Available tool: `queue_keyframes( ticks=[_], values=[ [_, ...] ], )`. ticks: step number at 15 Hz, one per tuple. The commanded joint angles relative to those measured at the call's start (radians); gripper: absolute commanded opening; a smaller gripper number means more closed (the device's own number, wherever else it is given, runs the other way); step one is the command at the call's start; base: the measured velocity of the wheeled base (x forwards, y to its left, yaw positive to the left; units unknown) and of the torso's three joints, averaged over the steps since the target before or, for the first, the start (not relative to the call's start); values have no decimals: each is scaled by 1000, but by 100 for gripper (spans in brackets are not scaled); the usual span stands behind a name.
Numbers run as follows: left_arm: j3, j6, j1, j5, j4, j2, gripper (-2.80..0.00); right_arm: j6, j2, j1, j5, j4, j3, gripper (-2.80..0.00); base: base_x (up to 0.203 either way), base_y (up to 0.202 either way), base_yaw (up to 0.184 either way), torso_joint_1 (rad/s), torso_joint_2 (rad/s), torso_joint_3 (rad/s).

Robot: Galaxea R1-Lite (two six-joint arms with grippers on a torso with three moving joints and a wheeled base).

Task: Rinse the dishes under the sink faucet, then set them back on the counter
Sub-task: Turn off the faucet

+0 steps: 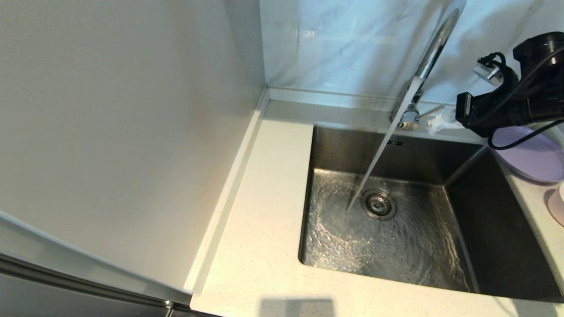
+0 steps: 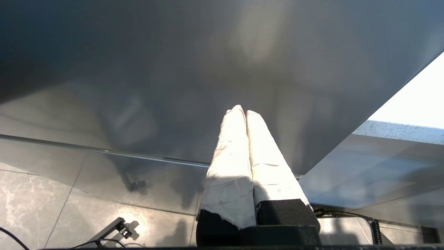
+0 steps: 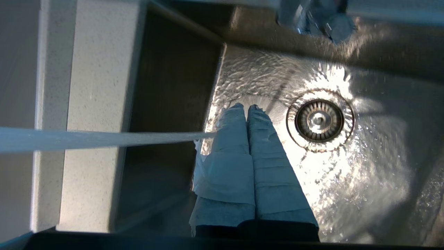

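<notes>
Right claw [image 3: 246, 107]: pressed together, empty, poised over the sink [image 1: 484, 246], apparently heading for the tap lever.
Water stream [image 1: 374, 167]: just beside it, running from the sink faucet [image 1: 434, 48] toward the drain strainer [image 1: 378, 204].
Plate [image 1: 535, 158]: beyond the claw's arm, dry on the bench [image 1: 264, 211].
Cup [image 1: 557, 207]: beside the plate.
Left claw [image 2: 242, 113]: closed, empty, parked below the bench.

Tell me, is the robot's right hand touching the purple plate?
Cannot tell. In the head view the right gripper overlaps the plate on the counter; no gap or contact shows. The right wrist view misses the plate.
</notes>
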Motion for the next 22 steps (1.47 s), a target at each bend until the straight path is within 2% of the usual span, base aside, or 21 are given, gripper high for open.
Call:
queue_keyframes(
  ticks=[1, 3, 7, 12, 19, 22],
  values=[
    [0, 0, 0, 0, 0, 0, -280, 5, 3, 24, -28, -33, 0, -280, 0, 0, 0, 0, 0, 0],
    [0, 0, 0, 0, 0, 0, -280, 5, 17, 32, -64, -55, 0, -280, 0, 0, 0, 0, 0, 0],
    [0, 0, 0, 0, 0, 0, -280, 5, 19, 28, -77, -51, 0, -280, 0, 0, 0, 0, 0, 0],
    [0, 0, 0, 0, 0, 0, -280, 5, 36, 28, -170, -63, -1, -280, 0, 0, 0, 0, 0, 0],
    [0, 0, 0, 0, 0, 0, -280, 7, 40, 27, -177, -126, -1, -280, 0, 0, 0, 0, 0, 0],
    [0, 0, 0, 0, 0, 0, -280, 10, 46, 27, -207, -186, 0, -280, 0, 0, 0, 0, 0, 0]
  ],
)
